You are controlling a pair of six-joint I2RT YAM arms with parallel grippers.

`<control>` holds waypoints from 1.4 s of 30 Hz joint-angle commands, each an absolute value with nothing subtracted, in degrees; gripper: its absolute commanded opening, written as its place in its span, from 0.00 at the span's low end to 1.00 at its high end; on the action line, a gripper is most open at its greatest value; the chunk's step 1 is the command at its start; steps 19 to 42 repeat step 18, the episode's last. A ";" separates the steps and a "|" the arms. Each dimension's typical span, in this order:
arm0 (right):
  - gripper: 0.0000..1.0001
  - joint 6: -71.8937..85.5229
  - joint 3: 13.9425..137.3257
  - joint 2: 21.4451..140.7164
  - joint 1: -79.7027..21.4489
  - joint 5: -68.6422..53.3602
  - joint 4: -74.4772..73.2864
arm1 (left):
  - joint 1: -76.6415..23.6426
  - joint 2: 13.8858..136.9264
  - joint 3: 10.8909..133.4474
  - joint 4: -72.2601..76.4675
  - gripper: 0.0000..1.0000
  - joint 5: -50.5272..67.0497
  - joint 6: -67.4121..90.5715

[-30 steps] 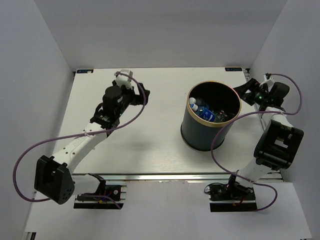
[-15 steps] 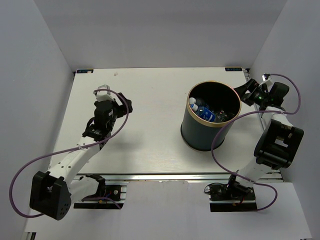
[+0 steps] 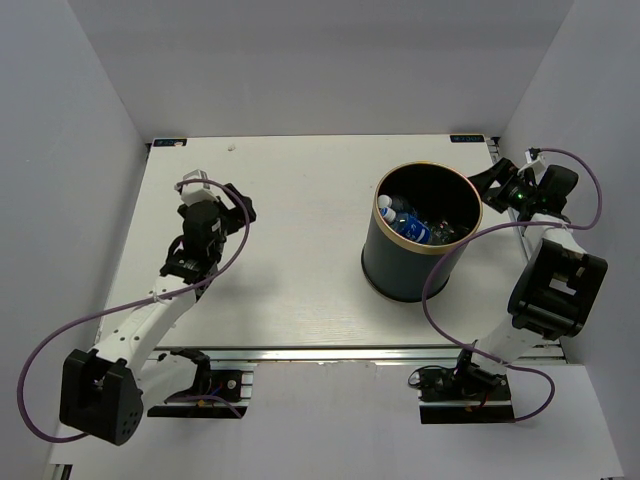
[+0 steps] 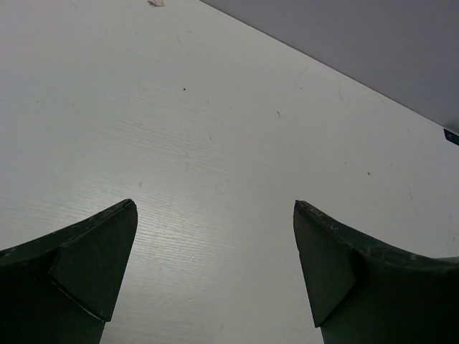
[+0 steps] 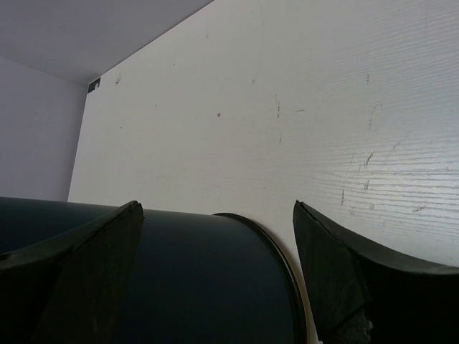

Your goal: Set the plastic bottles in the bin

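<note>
The bin (image 3: 383, 262), a black bucket with a tan rim, stands right of the table's middle. Inside it lie plastic bottles: a clear one with a blue label (image 3: 406, 222) and others half hidden in shadow beside it. No bottle shows on the table. My left gripper (image 3: 240, 203) is open and empty over bare table at the left; its view shows only the tabletop between the fingers (image 4: 93, 261). My right gripper (image 3: 488, 185) is open and empty at the bin's far right side, level with the rim. The bin's dark wall (image 5: 201, 279) fills its lower view.
A tiny pale scrap (image 3: 232, 146) lies near the table's far edge, also showing in the left wrist view (image 4: 155, 3). White walls enclose the table on the left, back and right. Purple cables loop from both arms.
My left arm has drawn back from the far middle-left of the table toward the near left. The right arm and the bin have not moved.
</note>
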State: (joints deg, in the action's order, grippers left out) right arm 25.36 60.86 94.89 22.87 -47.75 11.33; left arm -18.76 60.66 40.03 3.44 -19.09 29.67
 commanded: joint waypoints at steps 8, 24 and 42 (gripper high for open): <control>0.89 26.02 59.68 91.23 23.47 -44.21 13.09 | -17.05 61.70 41.05 2.55 0.98 -21.27 30.41; 0.89 26.02 58.36 90.00 23.91 -43.16 14.42 | -15.91 61.35 40.35 2.99 0.98 -20.74 30.94; 0.89 26.02 58.36 90.00 23.91 -43.16 14.42 | -15.91 61.35 40.35 2.99 0.98 -20.74 30.94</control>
